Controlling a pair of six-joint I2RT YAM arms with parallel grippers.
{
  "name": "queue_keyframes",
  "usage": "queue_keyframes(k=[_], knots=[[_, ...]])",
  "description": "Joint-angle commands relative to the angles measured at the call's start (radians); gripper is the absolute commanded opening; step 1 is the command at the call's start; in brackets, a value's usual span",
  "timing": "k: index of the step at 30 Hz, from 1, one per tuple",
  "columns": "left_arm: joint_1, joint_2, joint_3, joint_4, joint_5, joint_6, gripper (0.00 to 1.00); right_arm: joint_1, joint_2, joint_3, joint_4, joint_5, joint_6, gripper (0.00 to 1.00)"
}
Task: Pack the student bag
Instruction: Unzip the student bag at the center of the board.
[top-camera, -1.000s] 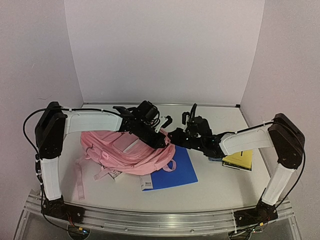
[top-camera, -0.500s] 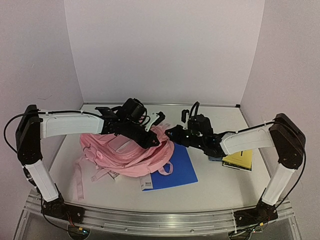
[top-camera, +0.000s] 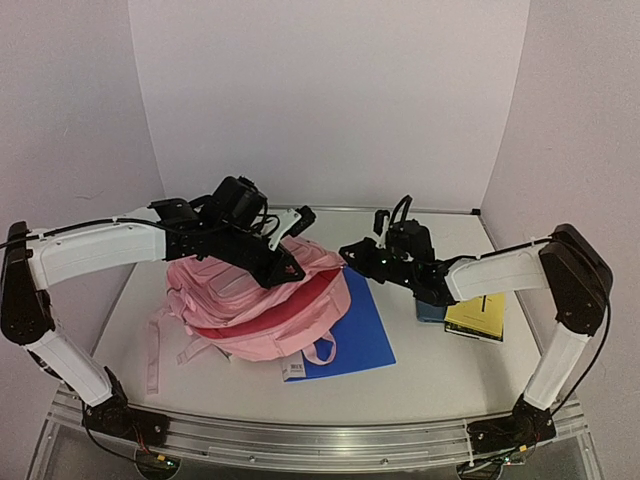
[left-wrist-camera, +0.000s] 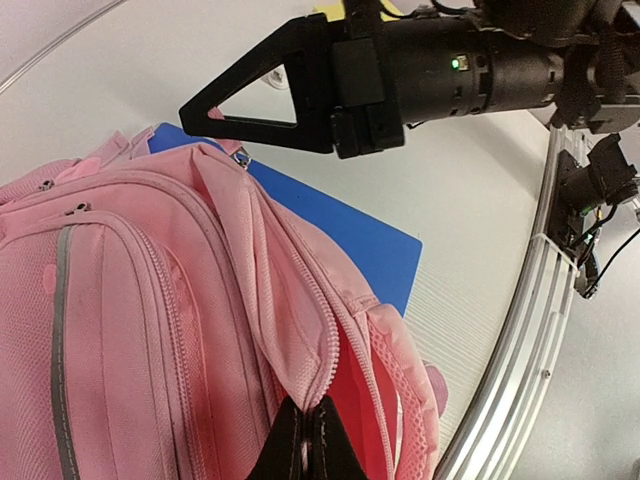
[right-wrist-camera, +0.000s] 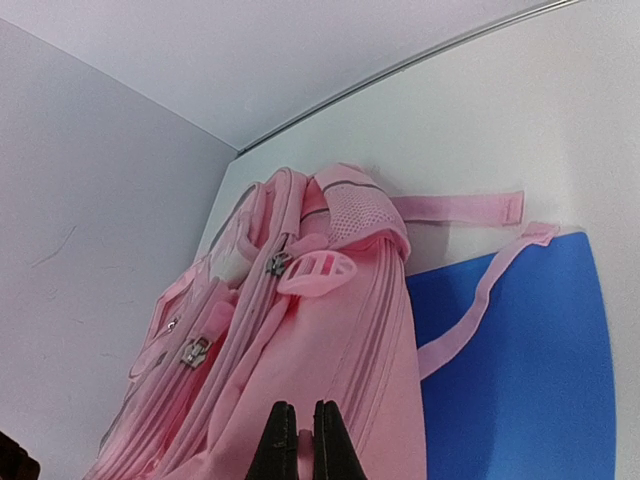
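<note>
The student bag (top-camera: 250, 300), a soft pink backpack, lies left of centre on the table. Its main zip gapes and shows a darker pink inside (left-wrist-camera: 372, 400). My left gripper (top-camera: 288, 268) is shut on the upper zip edge of that opening (left-wrist-camera: 305, 440) and holds it lifted. From the right, my right gripper (top-camera: 347, 253) is shut on a fold of the bag's pink fabric near its top (right-wrist-camera: 298, 437). The bag (right-wrist-camera: 330, 340) fills the right wrist view, with a pink buckle and zip pulls showing.
A blue folder (top-camera: 365, 335) lies flat partly under the bag. A yellow book (top-camera: 477, 320) and a small dark blue item (top-camera: 430, 312) lie beneath the right forearm. A white labelled item (top-camera: 292, 370) pokes out below the bag. A metal rail (top-camera: 320, 440) runs along the near edge.
My left arm has swung up and to the left with the zip edge in its grip, and the bag's mouth now is partly open. The right gripper shifted slightly up and right, still holding fabric.
</note>
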Motion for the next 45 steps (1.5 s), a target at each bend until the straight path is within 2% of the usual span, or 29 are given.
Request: queue_keyframes(k=[1, 15, 24, 33, 39, 45], knots=[[0.016, -0.094, 0.106, -0.086, -0.004, 0.045, 0.00, -0.060, 0.067, 0.052, 0.007, 0.082, -0.003, 0.00], [0.107, -0.158, 0.178, -0.127, 0.137, 0.062, 0.00, -0.095, 0.281, 0.141, 0.243, 0.045, 0.002, 0.00], [0.172, -0.184, 0.199, -0.136, 0.193, 0.055, 0.00, -0.102, 0.421, 0.261, 0.260, 0.078, -0.035, 0.00], [0.187, -0.185, 0.239, -0.155, 0.202, 0.055, 0.00, -0.116, 0.535, 0.359, 0.286, 0.070, 0.007, 0.00], [0.195, -0.178, 0.237, -0.159, 0.201, 0.055, 0.00, -0.122, 0.564, 0.394, 0.298, 0.043, 0.001, 0.00], [0.256, -0.154, 0.208, -0.162, 0.164, 0.048, 0.00, -0.122, 0.479, 0.354, 0.297, 0.028, -0.059, 0.02]])
